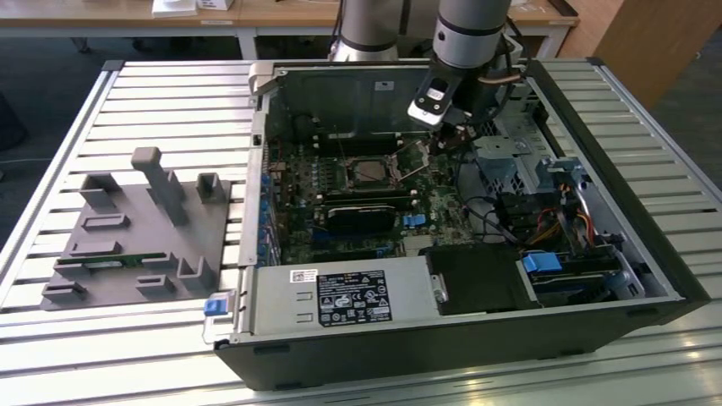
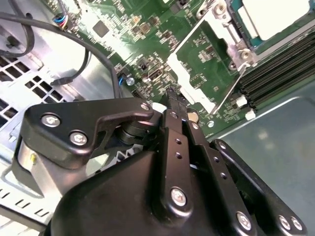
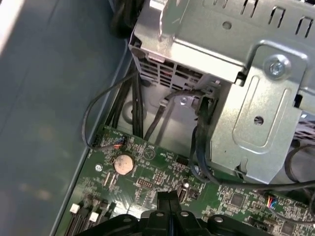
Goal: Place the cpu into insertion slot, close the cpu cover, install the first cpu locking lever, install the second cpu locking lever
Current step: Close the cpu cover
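1. Exterior view first, from its left: a grey fixture (image 1: 141, 228) with upright posts sits on the slatted table (image 1: 68, 110).
2. Just to the right of it you have the open case (image 1: 451, 347). The power supply (image 1: 338, 298) lies along its near edge, and the green board (image 1: 296, 241) lies flat inside.
3. Around the middle of the board you can pick out the slot (image 1: 350, 169) by its silvery rim. In the second wrist view the cpu (image 2: 275, 17) lies in that slot, pale face up, with silvery metal around it. A thin metal rod (image 2: 230, 90) slants away from the socket's corner. You can tell from these views that the metal parts around the chip are unlatched.
4. To the exterior view's right of the slot, the arm (image 1: 468, 34) reaches down into the case. Your pincer (image 1: 451, 139) hangs apart from the slot, close to the grey drive cage (image 1: 508, 161).
5. In both wrist views the pincer is closed and empty: its black fingers (image 3: 165, 199) press together with nothing between them.
6. In the first wrist view the fingertips sit over the green board near a round coin cell (image 3: 124, 164). Black cables (image 3: 138, 108) run down beside the cage. You cannot tell whether the tips touch the board.
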Robot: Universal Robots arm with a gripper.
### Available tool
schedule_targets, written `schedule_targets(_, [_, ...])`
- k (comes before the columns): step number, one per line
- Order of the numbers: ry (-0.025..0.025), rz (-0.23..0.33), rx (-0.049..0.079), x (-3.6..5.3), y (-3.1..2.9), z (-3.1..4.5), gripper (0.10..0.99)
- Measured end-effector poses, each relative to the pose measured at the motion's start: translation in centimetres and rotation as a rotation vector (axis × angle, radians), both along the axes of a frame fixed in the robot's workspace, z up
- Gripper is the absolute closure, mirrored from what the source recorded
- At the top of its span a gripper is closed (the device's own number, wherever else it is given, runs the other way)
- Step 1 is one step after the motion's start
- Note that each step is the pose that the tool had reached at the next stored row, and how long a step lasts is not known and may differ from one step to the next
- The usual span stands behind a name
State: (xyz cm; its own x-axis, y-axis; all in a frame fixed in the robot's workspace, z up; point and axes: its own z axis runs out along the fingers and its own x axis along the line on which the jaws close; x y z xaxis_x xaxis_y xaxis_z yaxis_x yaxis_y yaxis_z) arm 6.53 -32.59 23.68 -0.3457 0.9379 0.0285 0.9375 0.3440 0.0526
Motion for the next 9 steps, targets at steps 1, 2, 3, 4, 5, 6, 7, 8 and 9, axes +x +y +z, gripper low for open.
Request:
schedule_targets(1, [0.005,0.0,0.0,0.0,0.0,0.0,0.98])
schedule_targets(2, [0.0082,0.0,0.0,0.0,0.0,0.01,0.98])
schedule_targets(3, [0.0101,0.0,0.0,-0.01,0.0,0.03,0.98])
schedule_targets(4, [0.0115,-0.001,0.0,-0.03,0.0,0.07,0.98])
schedule_targets(5, [0.0124,-0.001,0.0,-0.07,0.0,0.1,0.98])
schedule_targets(6, [0.0129,-0.002,0.0,-0.14,0.0,0.11,0.98])
schedule_targets(7, [0.0132,-0.003,0.0,-0.22,0.0,0.13,0.98])
schedule_targets(8, [0.0133,-0.003,0.0,-0.31,0.0,0.15,0.98])
schedule_targets(9, [0.0134,-0.004,0.0,-0.43,0.0,0.16,0.98])
